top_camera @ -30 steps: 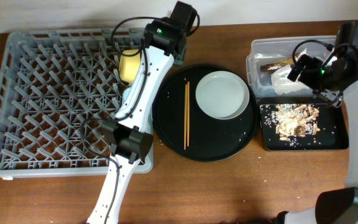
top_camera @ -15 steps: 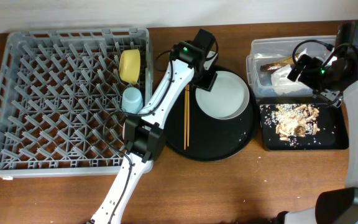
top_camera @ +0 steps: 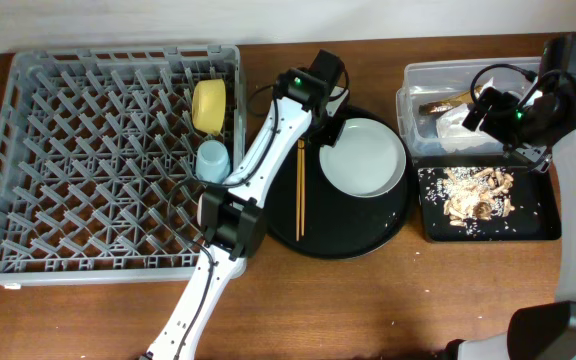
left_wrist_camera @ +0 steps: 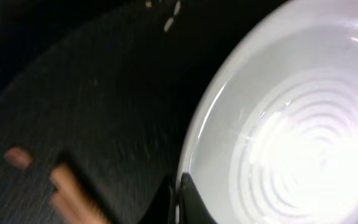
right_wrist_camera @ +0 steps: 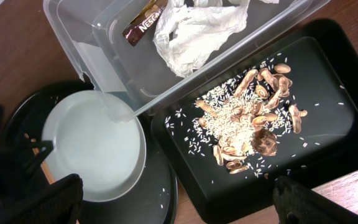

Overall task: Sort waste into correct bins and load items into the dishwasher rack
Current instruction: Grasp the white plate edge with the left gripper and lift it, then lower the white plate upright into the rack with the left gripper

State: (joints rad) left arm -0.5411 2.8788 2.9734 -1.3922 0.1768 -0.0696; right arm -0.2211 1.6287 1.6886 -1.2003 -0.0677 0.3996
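Observation:
My left gripper (top_camera: 326, 135) is shut on the left rim of the pale grey-green plate (top_camera: 368, 160), which lies on the round black tray (top_camera: 278, 215). The left wrist view shows the rim pinched between the fingers (left_wrist_camera: 188, 199). Two chopsticks (top_camera: 300, 185) lie on that tray left of the plate. A yellow bowl (top_camera: 208, 105) and a light-blue cup (top_camera: 212, 160) stand in the grey rack (top_camera: 88, 200). My right gripper (right_wrist_camera: 179, 205) hangs open above the bins, holding nothing. The clear tub (right_wrist_camera: 73, 43) holds a napkin (right_wrist_camera: 194, 31) and a wrapper (right_wrist_camera: 143, 18).
The shallow black tray (top_camera: 538, 225) at the right holds food scraps (right_wrist_camera: 247, 130) and scattered rice. The clear tub's corner overhangs the plate's far edge in the right wrist view. Bare wooden table runs along the front.
My left arm swung from the rack to the plate and its jaws closed on the rim. The plate shifted slightly right. The right arm has not moved.

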